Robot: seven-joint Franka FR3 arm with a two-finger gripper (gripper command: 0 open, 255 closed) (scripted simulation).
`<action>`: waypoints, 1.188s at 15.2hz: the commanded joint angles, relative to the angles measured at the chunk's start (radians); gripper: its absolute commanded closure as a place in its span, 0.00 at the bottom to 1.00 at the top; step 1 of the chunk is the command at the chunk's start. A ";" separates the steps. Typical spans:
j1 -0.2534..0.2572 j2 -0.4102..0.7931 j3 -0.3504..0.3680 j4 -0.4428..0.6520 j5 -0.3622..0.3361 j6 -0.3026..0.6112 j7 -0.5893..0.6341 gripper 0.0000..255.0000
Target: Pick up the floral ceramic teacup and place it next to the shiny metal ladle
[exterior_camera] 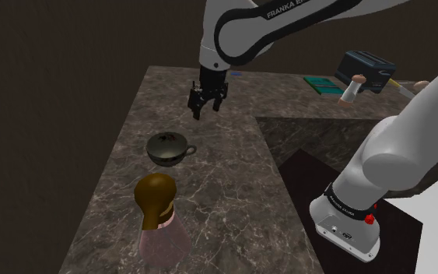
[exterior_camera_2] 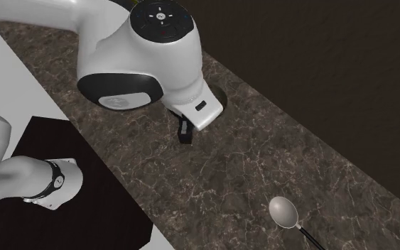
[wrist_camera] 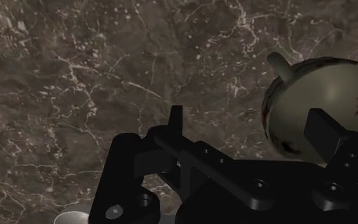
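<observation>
1. Nearest in the shoulder view, a pink-bodied figure [exterior_camera: 161, 227] with a brown head stands on the marble bench [exterior_camera: 225, 210]. The bench's outer edge is close at its 9 o'clock and bare marble lies open at its 3 o'clock.
2. Past the figure, at its 12 o'clock and apart from it, the teacup [exterior_camera: 169, 148] sits upright with its handle toward 3 o'clock. The top is clear all round it.
3. Beyond the cup the pincer [exterior_camera: 208, 103] hangs above the bench with its fingers spread wide and nothing between them. The cup lies at its 7 o'clock, untouched.
4. In the wrist view the teacup [wrist_camera: 323, 95], pale with red flowers, is partly hidden behind one finger and shows in part between the two. Bare bench [wrist_camera: 75, 76] also shows between the tips of the pincer [wrist_camera: 250, 118].
5. At the pincer's 4 o'clock in the shoulder view the bench has an inner corner, and from there the top runs on toward 3 o'clock.
6. Farthest off, at 2 o'clock, stand a dark toaster [exterior_camera: 369, 70] and a small bottle [exterior_camera: 351, 90].
7. In the second exterior view the ladle [exterior_camera_2: 285, 212] lies bowl up on the bench [exterior_camera_2: 262, 142], between its two long edges. It is at 4 o'clock from the pincer [exterior_camera_2: 185, 133] and well apart from it, with open marble between.
</observation>
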 commanded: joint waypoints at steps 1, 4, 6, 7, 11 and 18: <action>0.008 0.075 0.020 0.034 -0.013 0.039 0.039 0.00; 0.022 0.188 0.040 0.096 -0.044 0.086 0.096 0.00; 0.035 0.258 0.047 0.139 -0.066 0.110 0.131 0.00; 0.037 0.267 0.047 0.135 -0.069 0.122 0.134 0.00; 0.042 0.304 0.045 0.121 -0.084 0.172 0.144 0.00; 0.046 0.329 0.043 0.114 -0.095 0.203 0.152 0.00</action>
